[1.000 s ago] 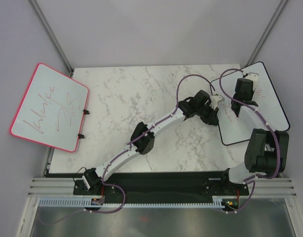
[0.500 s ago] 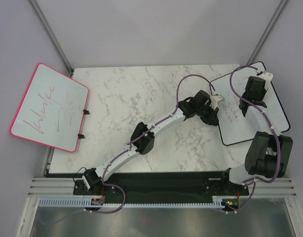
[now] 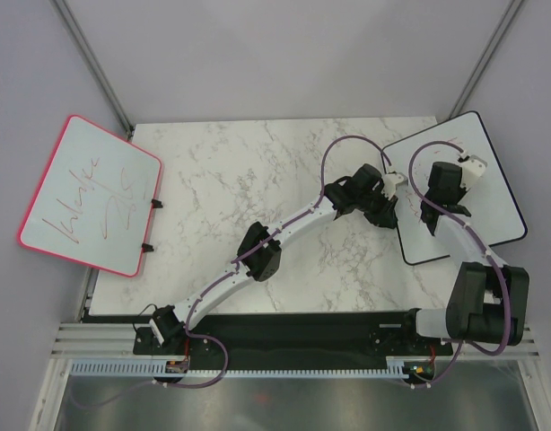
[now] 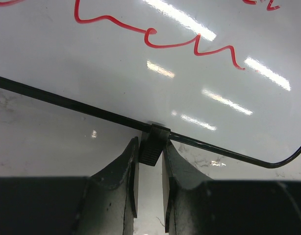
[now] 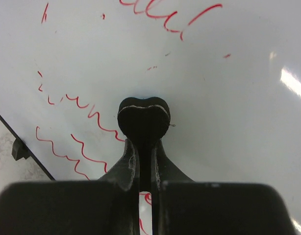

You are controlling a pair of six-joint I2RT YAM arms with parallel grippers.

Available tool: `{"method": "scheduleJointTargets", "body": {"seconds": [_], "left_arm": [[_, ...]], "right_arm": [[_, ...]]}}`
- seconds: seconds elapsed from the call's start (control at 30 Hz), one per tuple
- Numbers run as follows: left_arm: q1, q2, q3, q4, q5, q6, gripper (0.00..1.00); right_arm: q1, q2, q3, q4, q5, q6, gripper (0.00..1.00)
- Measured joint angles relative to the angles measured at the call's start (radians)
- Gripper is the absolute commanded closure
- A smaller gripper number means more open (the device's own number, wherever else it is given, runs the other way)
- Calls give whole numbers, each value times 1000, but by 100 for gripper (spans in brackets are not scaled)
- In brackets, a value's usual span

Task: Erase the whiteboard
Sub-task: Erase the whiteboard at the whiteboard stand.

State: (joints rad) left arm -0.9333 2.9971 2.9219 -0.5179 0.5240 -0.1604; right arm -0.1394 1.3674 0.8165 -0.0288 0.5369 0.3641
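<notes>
The whiteboard (image 3: pixel 495 202), black-framed with rounded corners, lies at the table's right edge. It carries red handwriting, which shows in the left wrist view (image 4: pixel 189 41) and in the right wrist view (image 5: pixel 77 139). My left gripper (image 3: pixel 394 180) is at the board's left edge. In the left wrist view this gripper (image 4: pixel 150 149) is shut on a small black tab (image 4: pixel 153 139) on the frame. My right gripper (image 3: pixel 471 166) is over the board. In its own view the right gripper (image 5: pixel 143 147) is shut on a black heart-shaped eraser (image 5: pixel 143 117) that rests on the white face.
A pink-framed whiteboard (image 3: pixel 91 193) with red scribbles hangs off the table's left edge, with two black clips (image 3: pixel 153 224) on its right side. The marble table (image 3: pixel 258 180) has metal posts at its back corners. The left arm (image 3: pixel 266 242) crosses the table diagonally.
My right gripper swept the eraser toward the board's far right, then back toward its middle. The board's right part now looks wiped. The left arm has not moved.
</notes>
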Motion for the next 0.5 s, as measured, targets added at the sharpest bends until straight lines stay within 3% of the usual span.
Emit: {"method": "scheduleJointTargets", "body": {"seconds": [0.5], "left_arm": [[0, 0, 0, 0, -1, 0, 98]], "right_arm": [[34, 3, -31, -10, -57, 50, 100]]}}
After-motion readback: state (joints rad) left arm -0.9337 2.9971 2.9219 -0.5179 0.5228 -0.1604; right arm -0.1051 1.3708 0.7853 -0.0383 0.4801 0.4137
